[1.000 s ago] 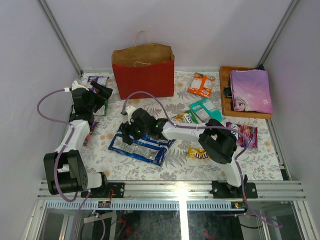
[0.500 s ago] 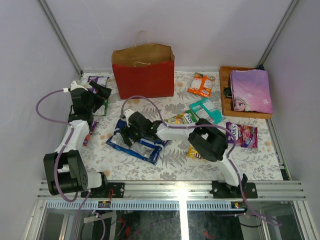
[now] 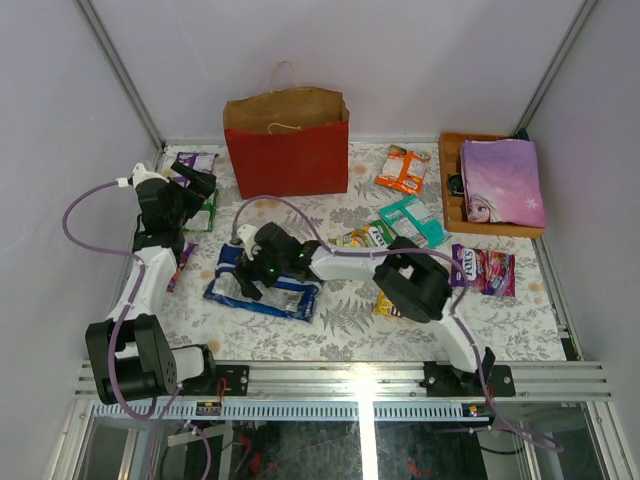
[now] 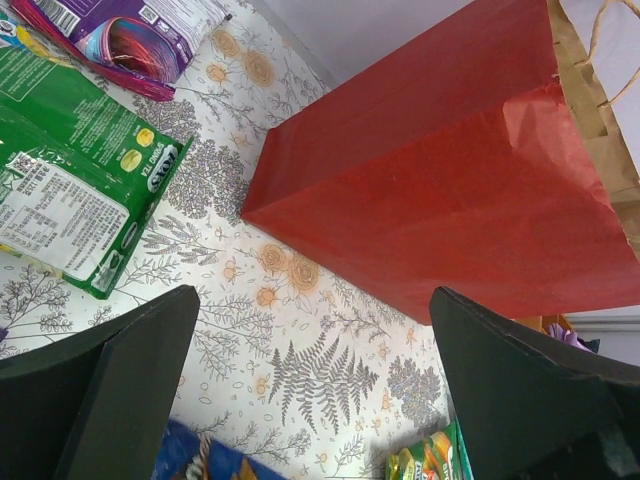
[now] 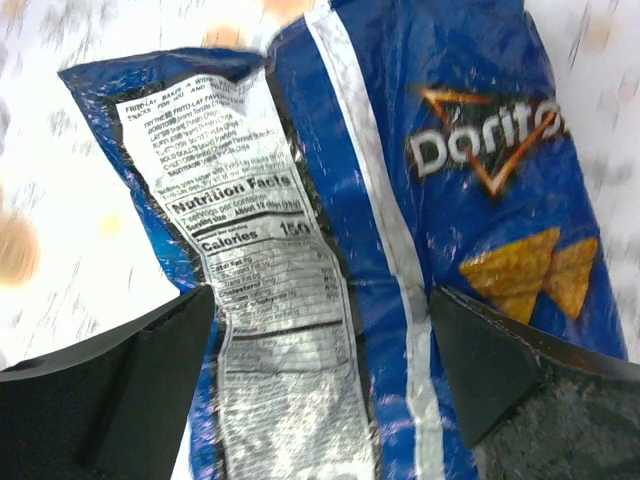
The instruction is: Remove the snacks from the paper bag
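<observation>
The bench (image 3: 520, 330), spread with a fern-print cloth, carries the red paper bag (image 3: 287, 155) upright at the back and the long blue bag (image 3: 262, 290) flat at front left. A green packet (image 3: 205, 212) and purple packet (image 3: 195, 160) lie far left; an orange packet (image 3: 402, 168), teal packet (image 3: 412, 218), yellow-green packet (image 3: 362, 237) and pink packet (image 3: 487, 270) lie to the right, with a wooden tray (image 3: 449, 160) at the right edge

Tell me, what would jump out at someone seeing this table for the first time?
The tall red paper bag stands upright at the back of the table, top open. Next comes the long blue Doritos bag lying flat near the middle, the right end effector open over it. Smaller bright packets lie scattered on the flowered table.
</observation>
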`<move>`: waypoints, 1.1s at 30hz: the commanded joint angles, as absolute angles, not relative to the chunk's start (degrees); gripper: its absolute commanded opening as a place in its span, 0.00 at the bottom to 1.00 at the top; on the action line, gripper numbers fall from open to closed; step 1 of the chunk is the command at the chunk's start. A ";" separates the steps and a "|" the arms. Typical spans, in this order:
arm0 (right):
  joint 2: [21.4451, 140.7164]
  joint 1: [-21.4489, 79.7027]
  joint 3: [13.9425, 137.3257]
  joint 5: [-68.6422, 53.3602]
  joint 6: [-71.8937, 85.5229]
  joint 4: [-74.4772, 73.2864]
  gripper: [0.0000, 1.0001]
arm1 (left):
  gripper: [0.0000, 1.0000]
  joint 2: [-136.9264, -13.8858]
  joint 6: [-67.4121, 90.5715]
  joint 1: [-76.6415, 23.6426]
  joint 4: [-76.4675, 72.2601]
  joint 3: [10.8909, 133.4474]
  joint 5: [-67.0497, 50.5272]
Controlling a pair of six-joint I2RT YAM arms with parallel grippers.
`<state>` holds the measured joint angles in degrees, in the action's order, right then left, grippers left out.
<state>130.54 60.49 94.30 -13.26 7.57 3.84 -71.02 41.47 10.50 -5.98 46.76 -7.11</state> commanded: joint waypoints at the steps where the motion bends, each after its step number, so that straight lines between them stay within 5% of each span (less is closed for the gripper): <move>1: 114.30 60.33 82.57 -16.63 8.05 4.66 0.98 | 1.00 -70.35 40.43 11.03 -8.01 45.92 -5.63; 8: 96.86 57.20 64.87 -17.43 15.43 12.49 0.98 | 1.00 -70.66 40.69 11.05 -8.62 45.84 -7.05; 15: 89.28 54.78 50.19 -12.89 18.89 13.07 0.77 | 1.00 -70.77 40.91 11.07 -9.42 45.53 -7.72; 22: 93.66 53.02 41.38 -12.00 22.32 14.19 0.68 | 1.00 -71.20 40.87 11.06 -9.69 45.46 -8.08; 33: 108.46 53.16 49.86 -14.13 22.67 12.42 0.64 | 1.00 -71.83 40.52 11.01 -9.59 45.62 -8.04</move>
<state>103.04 53.12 49.19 -13.82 22.20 19.00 -71.83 41.47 10.61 -6.44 46.13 -7.70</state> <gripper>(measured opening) 0.643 0.997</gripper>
